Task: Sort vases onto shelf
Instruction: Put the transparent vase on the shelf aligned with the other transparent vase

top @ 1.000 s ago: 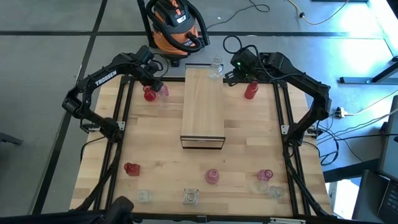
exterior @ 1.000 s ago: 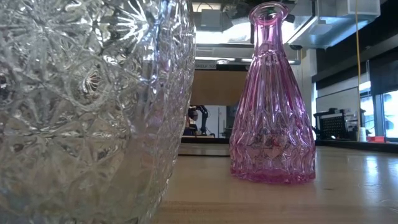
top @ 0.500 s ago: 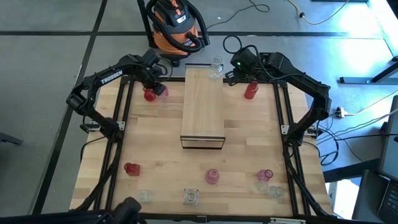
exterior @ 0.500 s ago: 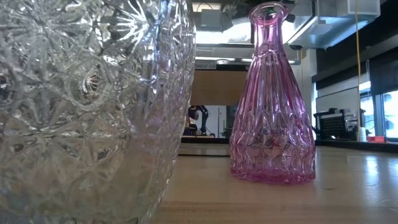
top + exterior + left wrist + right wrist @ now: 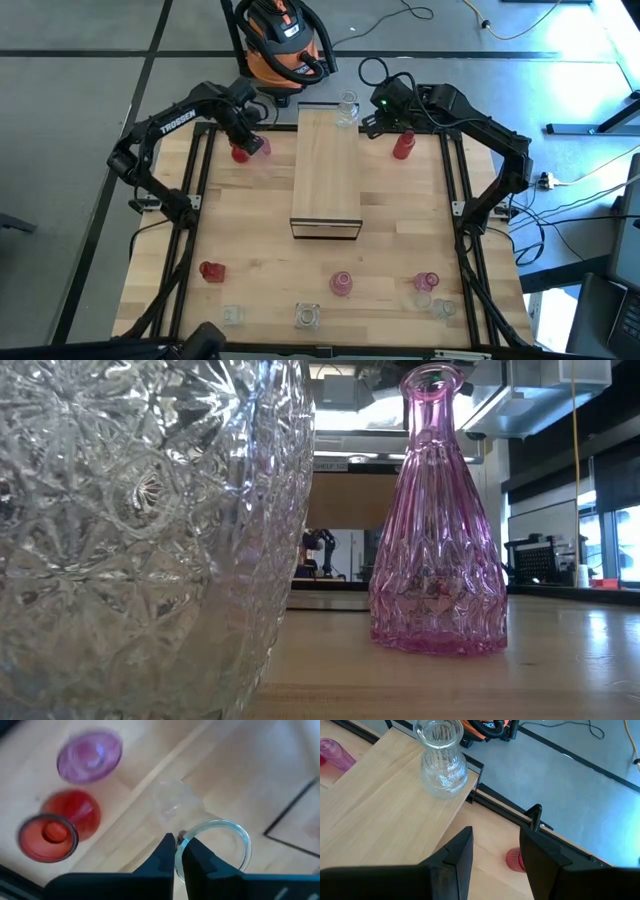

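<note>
Since the earlier frame, the left pincer (image 5: 250, 140) has shifted slightly toward the cluster of vases at the far left of the surface (image 5: 250, 240) and has gone from wide open to fully closed. In the left wrist view its fingers (image 5: 167, 851) are pinched together on the rim of a clear vase (image 5: 212, 842). A red vase (image 5: 55, 827) and a pink vase (image 5: 90, 756) stand just beside it, apart from the fingers.

The right pincer (image 5: 372, 122) has not moved. It hovers near the far end of the shelf (image 5: 325, 170), jaws partly open and holding nothing. The right wrist view shows a clear vase already on the shelf (image 5: 441, 762), upright at the far corner, and a red vase on the surface (image 5: 515, 860) beyond the shelf edge.

Step in hand: pickup of the clear vase by the left arm, with the grip just made. The task is judged to be at an early stage, since only one vase stands on the shelf and the near row of vases, including a pink one (image 5: 341, 283), remains unsorted.

Next move: release the held vase close by, beside the red vase at the far left. A rim grip is thin, so the move calls for a slow, level motion.
</note>
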Robot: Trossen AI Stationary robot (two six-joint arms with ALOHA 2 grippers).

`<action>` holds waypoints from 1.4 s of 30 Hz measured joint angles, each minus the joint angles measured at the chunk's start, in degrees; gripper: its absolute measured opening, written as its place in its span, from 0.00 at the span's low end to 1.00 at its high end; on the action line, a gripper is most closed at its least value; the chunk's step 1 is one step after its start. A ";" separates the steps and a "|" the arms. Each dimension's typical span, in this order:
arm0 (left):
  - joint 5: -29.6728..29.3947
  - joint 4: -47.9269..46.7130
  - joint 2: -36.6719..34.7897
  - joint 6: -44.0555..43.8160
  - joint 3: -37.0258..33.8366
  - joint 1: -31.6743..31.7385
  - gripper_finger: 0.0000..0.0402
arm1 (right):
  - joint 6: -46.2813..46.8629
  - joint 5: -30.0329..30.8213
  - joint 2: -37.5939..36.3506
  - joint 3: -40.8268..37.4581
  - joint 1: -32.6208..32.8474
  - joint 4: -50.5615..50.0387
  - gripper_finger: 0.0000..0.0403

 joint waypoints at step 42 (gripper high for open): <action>-9.57 -18.70 24.35 7.44 55.87 -18.08 0.04 | -1.51 -0.44 0.00 0.00 -1.51 -2.36 0.36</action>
